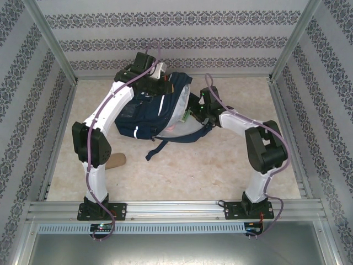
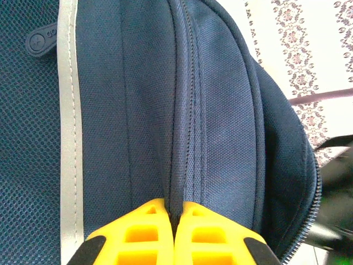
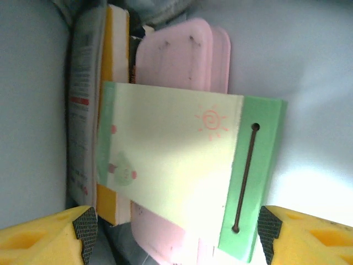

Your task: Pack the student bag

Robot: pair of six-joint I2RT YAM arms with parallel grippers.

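The student bag (image 1: 149, 113) lies at the far middle of the table (image 1: 220, 165). The left gripper (image 2: 175, 218) is clenched on a seam ridge at its top. The right gripper (image 3: 176, 232), jaws released wide, faces a green-edged notebook (image 3: 171, 154) with a sun doodle. The notebook lies over a pink pencil case (image 3: 182, 55), beside a yellow-spined book (image 3: 117, 55) whose print is too blurred to read.

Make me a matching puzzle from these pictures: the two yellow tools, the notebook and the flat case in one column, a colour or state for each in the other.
1. left tool
2. right tool
3. notebook
4. flat case

A. pink
B. open
C. green edge, sun drawing
D. closed on a fold of the student bag

Pairs: 1-D, 2-B, 3-C, 4-A.
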